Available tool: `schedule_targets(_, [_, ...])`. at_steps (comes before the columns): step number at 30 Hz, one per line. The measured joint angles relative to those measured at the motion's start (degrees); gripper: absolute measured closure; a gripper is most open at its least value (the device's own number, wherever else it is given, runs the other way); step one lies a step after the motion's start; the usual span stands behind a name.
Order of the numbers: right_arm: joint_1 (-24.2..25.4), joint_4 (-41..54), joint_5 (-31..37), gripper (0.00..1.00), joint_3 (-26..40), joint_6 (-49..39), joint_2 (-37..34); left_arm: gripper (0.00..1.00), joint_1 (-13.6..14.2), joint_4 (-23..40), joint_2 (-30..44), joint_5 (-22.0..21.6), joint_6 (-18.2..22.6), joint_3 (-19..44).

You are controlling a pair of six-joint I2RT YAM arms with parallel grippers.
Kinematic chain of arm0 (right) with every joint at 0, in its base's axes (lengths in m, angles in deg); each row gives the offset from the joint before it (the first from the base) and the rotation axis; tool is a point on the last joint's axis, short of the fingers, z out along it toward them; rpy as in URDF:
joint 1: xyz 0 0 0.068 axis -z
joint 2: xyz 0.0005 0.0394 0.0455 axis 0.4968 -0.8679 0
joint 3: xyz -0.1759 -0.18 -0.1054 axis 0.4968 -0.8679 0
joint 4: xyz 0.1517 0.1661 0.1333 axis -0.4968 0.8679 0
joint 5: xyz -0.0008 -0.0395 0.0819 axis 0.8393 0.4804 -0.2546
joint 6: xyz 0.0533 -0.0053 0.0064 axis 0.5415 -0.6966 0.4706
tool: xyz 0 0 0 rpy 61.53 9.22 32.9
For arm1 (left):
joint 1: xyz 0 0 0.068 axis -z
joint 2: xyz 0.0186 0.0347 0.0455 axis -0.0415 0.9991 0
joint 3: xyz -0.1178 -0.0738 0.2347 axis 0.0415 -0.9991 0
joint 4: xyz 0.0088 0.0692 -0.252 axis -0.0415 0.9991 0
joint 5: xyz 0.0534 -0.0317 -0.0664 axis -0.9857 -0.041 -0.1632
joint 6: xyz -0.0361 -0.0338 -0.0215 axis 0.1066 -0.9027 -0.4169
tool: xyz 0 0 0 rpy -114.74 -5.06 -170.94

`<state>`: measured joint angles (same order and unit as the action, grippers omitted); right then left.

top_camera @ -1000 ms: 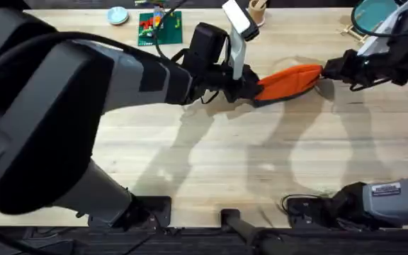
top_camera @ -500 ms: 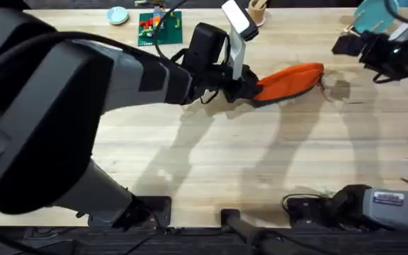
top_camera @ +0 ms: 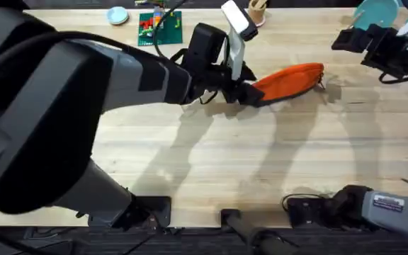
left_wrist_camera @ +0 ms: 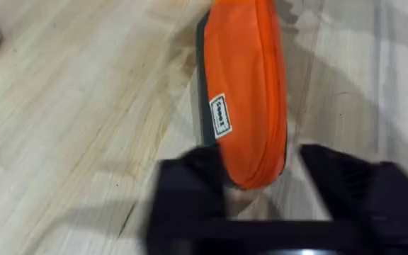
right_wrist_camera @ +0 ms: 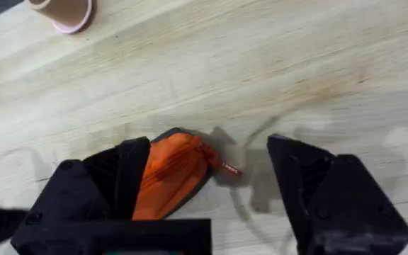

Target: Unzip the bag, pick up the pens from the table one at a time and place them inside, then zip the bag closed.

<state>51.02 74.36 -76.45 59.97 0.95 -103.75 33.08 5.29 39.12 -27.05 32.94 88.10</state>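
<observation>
From overhead, the bag (top_camera: pixel 289 78) lies on the pale wooden surface (top_camera: pixel 246 163), toward the far side and a little right of centre, its length running left to right. My left pincer (top_camera: pixel 243 88) is opening around its left end, and my right pincer (top_camera: pixel 346 39) hangs above the surface, apart from the bag's right end. I can pick out a thin, pen-like object on the wood at the right edge.

In my left wrist view, the bag (left_wrist_camera: pixel 250 92) stretches away from me, orange-red fabric over a dark base, with a small white label (left_wrist_camera: pixel 220 115) on its side. Its near end sits between my two black fingers (left_wrist_camera: pixel 190 188), which are opening, so my left pincer (left_wrist_camera: pixel 250 184) is letting go of the bag. The fabric bulges softly, so I judge it light and yielding; it would crumple or slide if pulled without an anchor.

In my right wrist view, my right pincer (right_wrist_camera: pixel 204 177) stands wide with nothing in it. The bag's other end (right_wrist_camera: pixel 168 170) shows between its fingers, the small pull tab (right_wrist_camera: pixel 229 168) sticking out just beside the tip. A tan cup (right_wrist_camera: pixel 66 10) stands well apart. The zipper looks drawn closed to that end. That tab is thin and probably slippery, so I would pinch it squarely and draw along the zipper line.
</observation>
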Motion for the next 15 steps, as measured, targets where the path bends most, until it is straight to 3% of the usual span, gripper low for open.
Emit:
schedule_targets(3, [0.0,0.0,-0.3,0.005,0.0,0.0,0.0,0.058,-0.2,1.7,0.0,0.0,-0.3,0.0])
schedule_targets(4, [0.0,0.0,-0.3,0.005,0.0,0.0,0.0,0.019,-0.2,2.5,0.0,-0.1,-0.3,0.0])
schedule_targets(10, [0.0,0.0,-0.4,0.006,0.0,0.0,0.0,0.006,-0.3,10.6,-4.7,-2.0,-0.3,0.0])
schedule_targets(15, [0.0,0.7,-0.4,0.005,0.0,0.0,0.0,0.006,-0.3,21.6,-14.4,-7.1,-0.3,0.0])
